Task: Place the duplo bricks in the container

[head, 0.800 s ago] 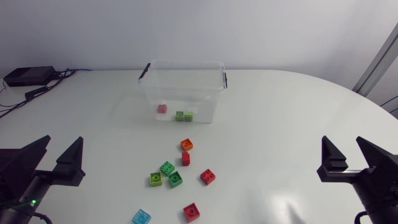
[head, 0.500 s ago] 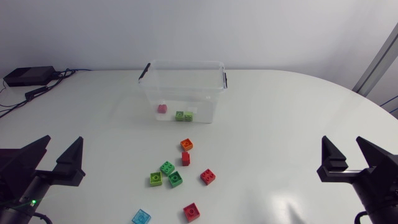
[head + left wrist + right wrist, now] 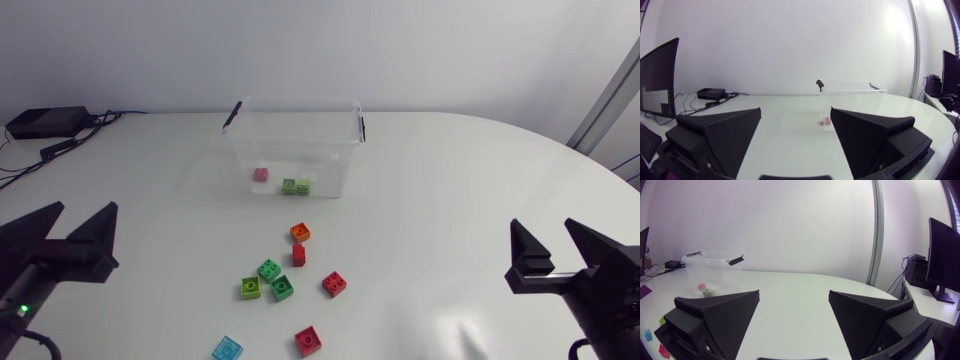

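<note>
The left end effector [image 3: 80, 212] hangs released and empty near the left edge of the table [image 3: 160, 190]. In the middle, the clear container [image 3: 338, 140] holds a pink brick [image 3: 260, 174] and green bricks [image 3: 295, 187], and loose bricks [image 3: 282, 288] lie scattered just in front of it. The right end effector [image 3: 545, 228] is likewise released.

Place: a robotics lab or test room with an office feel, as far as I can judge from my end
Rig: my left arm [image 3: 22, 295] and my right arm [image 3: 605, 300] come in from opposite sides of one surface, each ending in matte black wedge fingers [image 3: 92, 245]
Surface: a broad, white, round-edged surface [image 3: 450, 200], plain and smooth, more meeting table than workbench
Electronics: a small black box [image 3: 45, 122] sits at the far left corner, with cables [image 3: 75, 142] trailing from it across the white top
Props: a clear plastic container [image 3: 300, 102] with black clips, and coloured toy bricks [image 3: 282, 288] scattered loose in front of it
</note>
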Motion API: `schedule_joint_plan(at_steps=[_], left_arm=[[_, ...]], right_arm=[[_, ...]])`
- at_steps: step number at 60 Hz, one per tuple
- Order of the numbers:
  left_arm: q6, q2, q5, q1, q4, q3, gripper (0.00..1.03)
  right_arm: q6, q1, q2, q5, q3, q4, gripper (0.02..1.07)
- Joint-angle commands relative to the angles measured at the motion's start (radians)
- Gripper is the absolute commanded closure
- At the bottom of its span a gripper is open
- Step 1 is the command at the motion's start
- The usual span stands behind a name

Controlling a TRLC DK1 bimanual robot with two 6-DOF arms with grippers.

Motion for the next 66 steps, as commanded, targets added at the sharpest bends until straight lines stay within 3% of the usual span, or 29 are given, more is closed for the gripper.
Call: schedule_joint_plan(at_steps=[1,17,27,38,51,66], left_arm=[[-0.046,0.107,-0.005,-0.013,-0.033,0.107,0.08],[-0.098,0.308,-0.005,-0.105,-0.142,0.244,0.08],[-0.060,0.604,0.000,-0.125,-0.339,0.406,0.07],[0.026,0.811,0.138,-0.137,-0.424,0.489,0.07],[0.074,0.998,0.159,-0.298,-0.538,0.540,0.08],[0.077,1.115,0.155,-0.418,-0.625,0.555,0.09]], right_arm=[[0.012,0.008,0.064,-0.001,0.071,0.004,0.07],[0.014,0.074,0.294,0.004,0.219,-0.036,0.07],[0.015,0.100,0.446,0.004,0.299,-0.073,0.07],[0.049,0.143,0.589,0.024,0.382,-0.142,0.07],[0.064,0.226,0.738,0.025,0.483,-0.280,0.07],[0.112,0.331,0.833,0.011,0.546,-0.380,0.07]])
